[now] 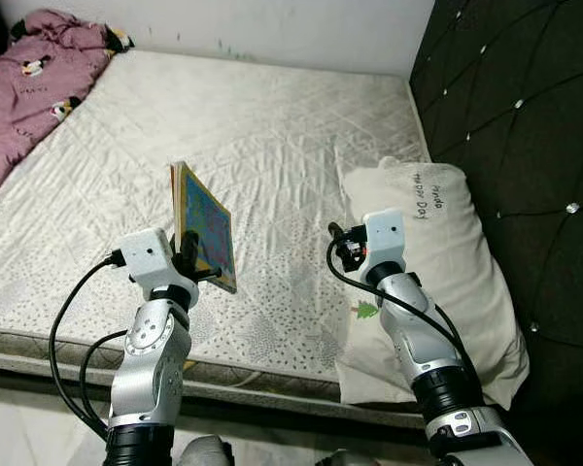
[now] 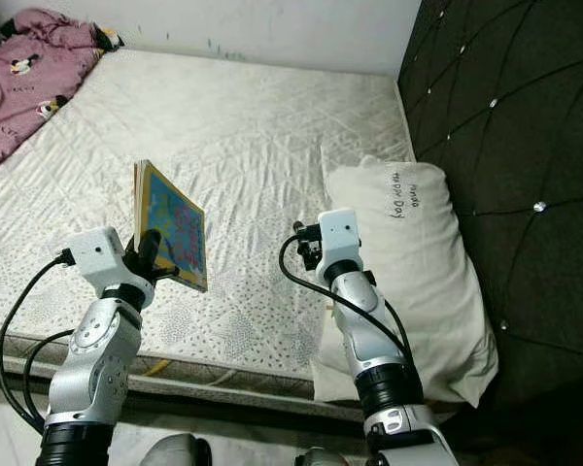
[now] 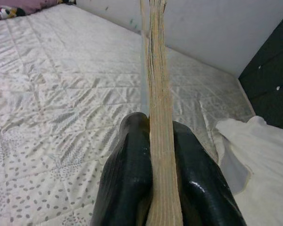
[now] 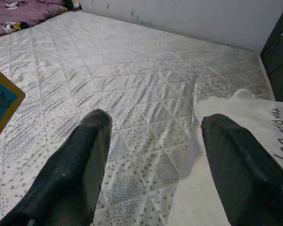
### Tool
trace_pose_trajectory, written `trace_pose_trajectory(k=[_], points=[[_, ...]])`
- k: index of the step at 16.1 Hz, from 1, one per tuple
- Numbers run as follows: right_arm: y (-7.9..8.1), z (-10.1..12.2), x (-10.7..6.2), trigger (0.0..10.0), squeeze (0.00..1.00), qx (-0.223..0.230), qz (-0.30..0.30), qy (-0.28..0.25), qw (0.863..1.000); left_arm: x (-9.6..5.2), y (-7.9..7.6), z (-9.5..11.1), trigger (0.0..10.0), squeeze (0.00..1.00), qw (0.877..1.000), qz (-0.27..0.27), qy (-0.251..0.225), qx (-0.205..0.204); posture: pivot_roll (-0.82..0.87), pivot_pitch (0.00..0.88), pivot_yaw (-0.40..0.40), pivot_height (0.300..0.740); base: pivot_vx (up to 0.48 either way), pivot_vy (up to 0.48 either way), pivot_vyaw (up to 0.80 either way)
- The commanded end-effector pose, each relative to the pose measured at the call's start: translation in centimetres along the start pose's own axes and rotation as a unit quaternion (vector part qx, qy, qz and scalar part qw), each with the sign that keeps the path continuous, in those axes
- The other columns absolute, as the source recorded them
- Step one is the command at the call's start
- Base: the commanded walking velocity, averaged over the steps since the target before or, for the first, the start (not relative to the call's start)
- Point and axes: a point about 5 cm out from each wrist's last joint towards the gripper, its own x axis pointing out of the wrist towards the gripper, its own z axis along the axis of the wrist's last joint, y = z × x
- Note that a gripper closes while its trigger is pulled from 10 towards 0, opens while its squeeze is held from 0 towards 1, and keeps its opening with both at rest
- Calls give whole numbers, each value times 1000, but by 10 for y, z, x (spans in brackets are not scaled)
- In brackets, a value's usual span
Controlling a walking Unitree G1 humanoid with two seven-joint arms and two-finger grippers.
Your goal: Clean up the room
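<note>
book (image 1: 203,226) is the thing to tidy here, and it is up in the air over the bed (image 1: 272,136), standing on its edge with the bright blue cover facing the right side. far off on the left of the bed lies a purple blanket (image 1: 29,78), bunched up by the wall. the left tool (image 1: 188,258) has the book pinched near its bottom edge. in the left wrist view the two black fingers (image 3: 129,174) press flat on both sides of the book, with the pale page edges running up between them.

the book looks thin, stiff and light, so it should not bend or flop much. the cover looks smooth, so it might slide if the pinch gets loose. holding it close to the bottom edge, as it is now, seems fine, but the tall part above could tip, so a slow move would be safer.

going right, the bed top between the two arms is bare white quilt. the right tool (image 4: 153,165) hangs over the bed beside the pillow (image 1: 437,262). its fingers are spread wide with nothing in them. the white pillow lies at the right side of the bed, next to the dark padded wall (image 1: 525,116), and has small writing on it.
</note>
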Motion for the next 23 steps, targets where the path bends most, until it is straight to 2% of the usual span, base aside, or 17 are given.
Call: trace_pose_trajectory(k=[1,8,15,23], points=[[-2,0,0,10000,0,1,-1,-1,1000,1,-6,3,10000,0,1000,-2,-12,-5,21,43,-21,740,0,0,0],[-1,1,0,10000,0,2,2,-5,1000,1,-4,5,10000,0,1000,2,-19,-1,22,43,-22,698,0,0,0],[0,0,-1,10000,0,-1,9,-4,1000,2,-4,3,10000,0,1000,6,-17,3,22,37,-21,609,0,0,0],[0,0,2,10000,0,-1,12,-3,1000,2,-3,5,10000,0,1000,2,-22,0,24,36,-25,609,0,0,0]])
